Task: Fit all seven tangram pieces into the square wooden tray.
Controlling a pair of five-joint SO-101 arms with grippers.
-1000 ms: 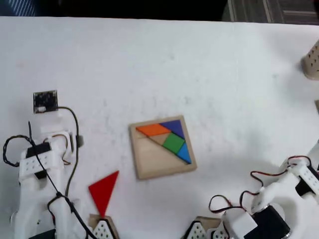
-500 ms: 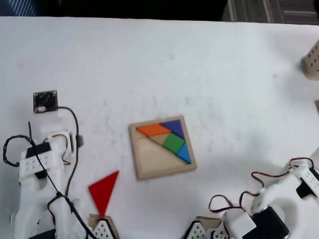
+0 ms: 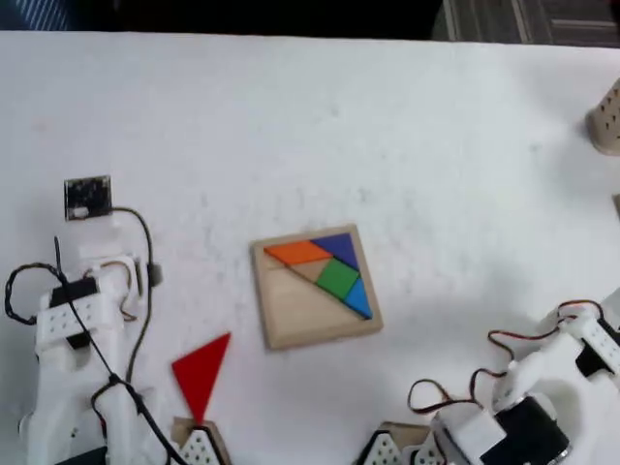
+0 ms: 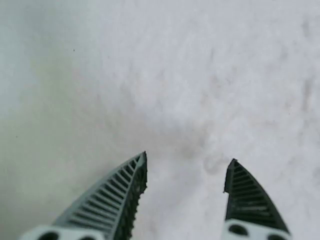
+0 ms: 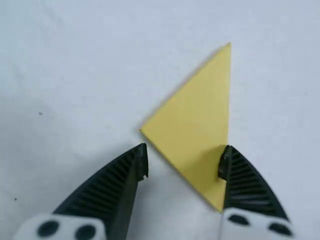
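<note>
Over the last second the right arm (image 3: 552, 376) has been shifted slightly at the white table's (image 3: 291, 116) near edge. The square wooden tray (image 3: 300, 312), part-filled with coloured pieces (image 3: 337, 278), is unchanged, so a pick-up seems to be in preparation. The flat yellow triangular piece (image 5: 197, 125) lies on the table between the right gripper's (image 5: 183, 156) spread fingers (image 5: 120, 190), one tip at its edge. The left gripper (image 4: 188, 161) is held parted over bare table. A red triangular piece (image 3: 201, 370) lies apart from the tray.

Two white, boxy arms (image 3: 70, 325), black motor blocks (image 3: 528, 428) at five o'clock, a black cable (image 3: 147, 247) at nine o'clock, thin red-and-black cables (image 3: 506, 335) looping loose, and dark, ribbed, pointed fingers (image 4: 122, 195) on pale bases with round screw holes (image 5: 47, 228).
</note>
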